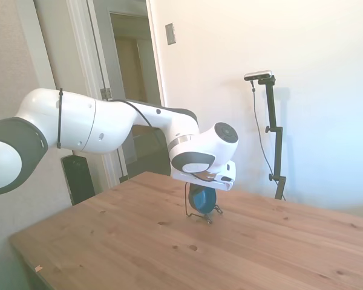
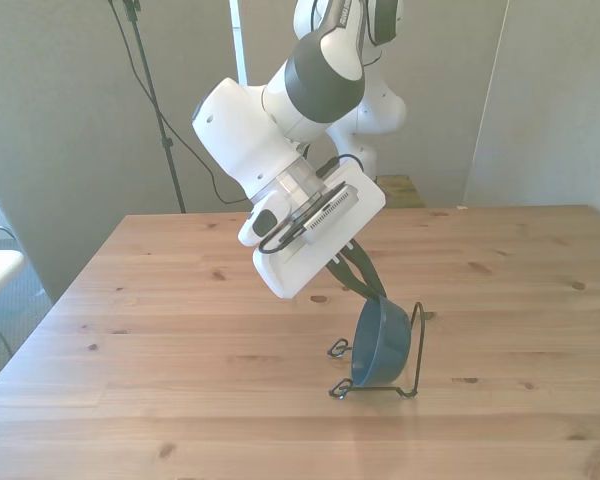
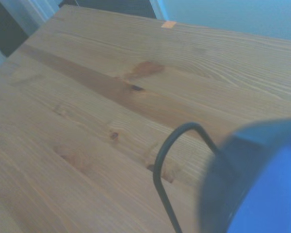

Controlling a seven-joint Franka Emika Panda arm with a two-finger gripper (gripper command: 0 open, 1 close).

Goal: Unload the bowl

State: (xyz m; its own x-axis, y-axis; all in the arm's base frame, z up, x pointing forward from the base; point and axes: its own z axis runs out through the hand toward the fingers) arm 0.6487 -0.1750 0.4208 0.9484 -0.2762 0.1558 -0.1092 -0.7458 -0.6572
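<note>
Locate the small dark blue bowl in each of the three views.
Side view: small dark blue bowl on edge under the gripper, centre.
Front view: bowl lower centre-right.
Wrist view: blurred blue mass.
Shared landmark: thin black wire rack.

The wire rack [image 2: 416, 345] encloses the bowl [image 2: 382, 342] on edge; the surrounding surface [image 2: 180, 330] offers unobstructed passage on all sides.
</note>
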